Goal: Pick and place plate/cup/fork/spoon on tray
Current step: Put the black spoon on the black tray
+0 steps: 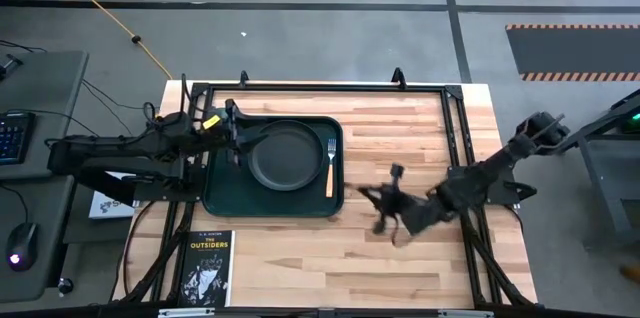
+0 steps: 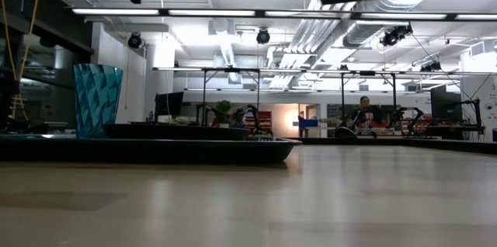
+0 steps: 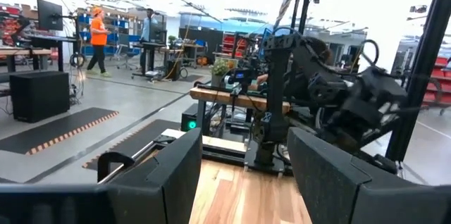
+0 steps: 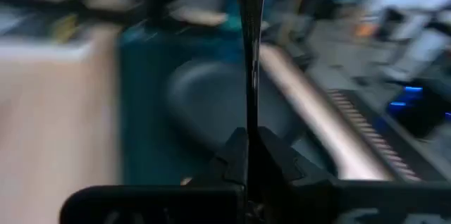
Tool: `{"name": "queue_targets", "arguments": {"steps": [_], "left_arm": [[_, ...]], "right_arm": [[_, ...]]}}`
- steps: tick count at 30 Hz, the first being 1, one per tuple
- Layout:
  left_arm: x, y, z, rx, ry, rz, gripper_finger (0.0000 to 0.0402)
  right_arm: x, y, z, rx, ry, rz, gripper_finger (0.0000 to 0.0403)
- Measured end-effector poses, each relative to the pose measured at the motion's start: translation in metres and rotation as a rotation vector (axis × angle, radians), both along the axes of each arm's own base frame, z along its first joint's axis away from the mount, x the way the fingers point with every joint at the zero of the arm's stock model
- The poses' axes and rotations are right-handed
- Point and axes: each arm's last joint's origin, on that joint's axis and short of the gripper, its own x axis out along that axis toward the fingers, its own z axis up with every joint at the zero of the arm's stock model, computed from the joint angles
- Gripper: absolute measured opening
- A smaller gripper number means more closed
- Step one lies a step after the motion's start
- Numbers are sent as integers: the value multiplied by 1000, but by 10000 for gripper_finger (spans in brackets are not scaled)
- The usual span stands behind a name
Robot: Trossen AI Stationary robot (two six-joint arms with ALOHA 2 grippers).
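The dark green tray (image 1: 222, 193) lies on the left half of the table. On it rest the dark round plate (image 1: 285, 155) and the tan-handled fork (image 1: 330, 168), which lies beside the plate. The teal cup (image 2: 97, 99) stands upright at the tray's left end. My left gripper (image 3: 243, 182) hovers open over the tray's left edge (image 1: 237, 143), with nothing between its fingers. My right gripper (image 1: 385, 203) is over bare wood, right of the tray, and is shut on the thin dark spoon (image 4: 251, 55). My right gripper pinches the spoon's thin dark shaft (image 4: 249, 136) between its two shut fingers. The spoon sticks out past the fingertips, lifted clear of the table. Blur hides which end of it the fingers are on.
A black book with white lettering (image 1: 207, 266) lies at the table's near left corner. Bare wood (image 1: 400, 258) stretches between the tray and the right arm. Black frame rails (image 1: 455, 138) run along the table's edges. People stand in the room beyond.
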Motion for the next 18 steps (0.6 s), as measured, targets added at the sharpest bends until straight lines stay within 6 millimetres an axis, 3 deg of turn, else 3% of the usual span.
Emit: {"name": "queue_targets", "arguments": {"steps": [5, 10, 18], "left_arm": [[15, 2, -4, -14, -4, -4, 201], [39, 0, -12, 71, -13, -43, 201], [67, -7, -24, 115, -73, -27, 201]], "right_arm": [[35, -42, 10, -46, -165, -210, 0], [63, -76, 7, -47, -296, -266, 0], [87, -96, -13, -91, -417, -256, 0]]}}
